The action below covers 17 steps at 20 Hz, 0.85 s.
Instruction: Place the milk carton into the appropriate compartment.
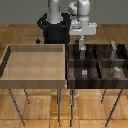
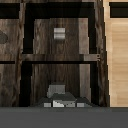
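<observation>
The milk carton (image 1: 82, 50) is a small grey-white box hanging between my gripper's (image 1: 81, 49) fingers, just above the back row of the dark divided bin (image 1: 95, 62). In the wrist view the carton (image 2: 58, 93) shows close to the camera, its light top over a dark-walled compartment. The gripper (image 2: 60, 102) is shut on it, and the fingers are mostly hidden behind the carton. Further along the same column, a small grey block (image 2: 59, 34) lies in another compartment.
A large light wooden tray (image 1: 10, 62) fills the exterior view's left, standing right beside the dark bin. Small grey blocks (image 1: 84, 73) (image 1: 116, 70) (image 1: 114, 48) sit among the dividers. Both containers stand on thin metal legs over a wood floor.
</observation>
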Tool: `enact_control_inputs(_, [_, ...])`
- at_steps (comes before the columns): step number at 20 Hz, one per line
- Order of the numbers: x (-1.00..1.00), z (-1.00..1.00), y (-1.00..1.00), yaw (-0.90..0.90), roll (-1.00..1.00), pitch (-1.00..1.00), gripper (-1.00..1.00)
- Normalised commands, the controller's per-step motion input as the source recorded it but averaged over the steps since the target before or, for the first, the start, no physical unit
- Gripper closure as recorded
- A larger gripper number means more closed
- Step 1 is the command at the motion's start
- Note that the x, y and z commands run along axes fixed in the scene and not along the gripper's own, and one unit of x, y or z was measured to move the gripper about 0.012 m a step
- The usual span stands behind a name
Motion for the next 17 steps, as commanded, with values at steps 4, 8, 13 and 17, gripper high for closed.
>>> enact_control_inputs(4, [0.0,-1.0,0.0,0.0,0.0,0.0,1.0])
enact_control_inputs(8, [0.0,-0.5,0.06,0.0,0.0,0.0,1.0])
enact_control_inputs(13, [0.0,0.0,0.0,0.0,0.0,0.0,-1.0])
enact_control_inputs(17, [0.0,0.0,0.0,0.0,0.0,0.0,-1.0])
